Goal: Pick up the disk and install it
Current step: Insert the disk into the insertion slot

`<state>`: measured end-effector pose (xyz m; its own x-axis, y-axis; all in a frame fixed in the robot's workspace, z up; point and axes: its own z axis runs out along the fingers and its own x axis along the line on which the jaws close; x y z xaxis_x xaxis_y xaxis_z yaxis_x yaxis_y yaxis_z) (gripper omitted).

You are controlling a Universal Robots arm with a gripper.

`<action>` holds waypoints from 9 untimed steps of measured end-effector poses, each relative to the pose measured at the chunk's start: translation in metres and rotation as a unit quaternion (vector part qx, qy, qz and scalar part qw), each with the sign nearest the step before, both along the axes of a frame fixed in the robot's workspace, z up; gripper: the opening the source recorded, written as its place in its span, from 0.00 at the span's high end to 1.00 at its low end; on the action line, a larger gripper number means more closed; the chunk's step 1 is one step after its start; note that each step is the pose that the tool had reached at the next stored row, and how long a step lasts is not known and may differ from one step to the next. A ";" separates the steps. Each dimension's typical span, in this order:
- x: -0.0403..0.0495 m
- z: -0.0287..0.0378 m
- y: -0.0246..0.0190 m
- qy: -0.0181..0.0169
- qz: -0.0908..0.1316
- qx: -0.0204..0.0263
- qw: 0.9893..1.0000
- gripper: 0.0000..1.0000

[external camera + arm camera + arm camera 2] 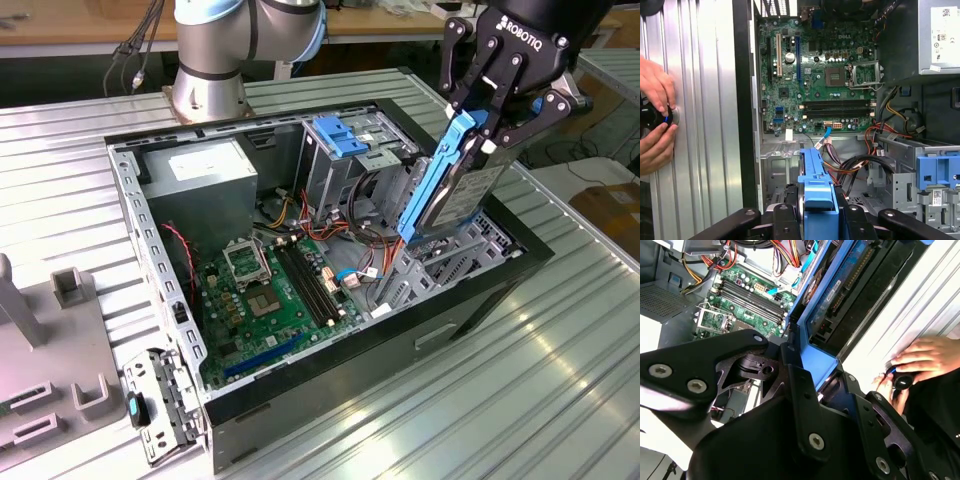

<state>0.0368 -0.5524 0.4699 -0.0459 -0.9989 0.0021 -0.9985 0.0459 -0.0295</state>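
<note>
In the exterior view, the gripper pinches the blue-railed disk, tilted above the drive bay at the open computer case's right end. Both wrist views add a person's hands on a black knob beside the case.

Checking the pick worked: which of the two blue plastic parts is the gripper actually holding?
The blue-railed disk, held on edge over the case by the gripper; the blue bracket sits untouched atop the metal bay.

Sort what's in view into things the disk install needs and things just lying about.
Job: disk, held tilted by the shut gripper; open computer case; drive cage below the disk.
Lying about: grey blocks; metal bracket; person's hand on a black knob.
</note>
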 end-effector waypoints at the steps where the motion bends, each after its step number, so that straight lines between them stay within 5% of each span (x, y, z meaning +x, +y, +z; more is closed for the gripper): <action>1: 0.0000 0.0000 0.0000 0.000 0.000 0.000 1.000 0.63; 9: -0.0079 0.0001 -0.0002 0.000 0.000 0.000 1.000 0.63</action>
<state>0.0289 -0.5526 0.4700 -0.0459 -0.9989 0.0022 -0.9985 0.0458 -0.0295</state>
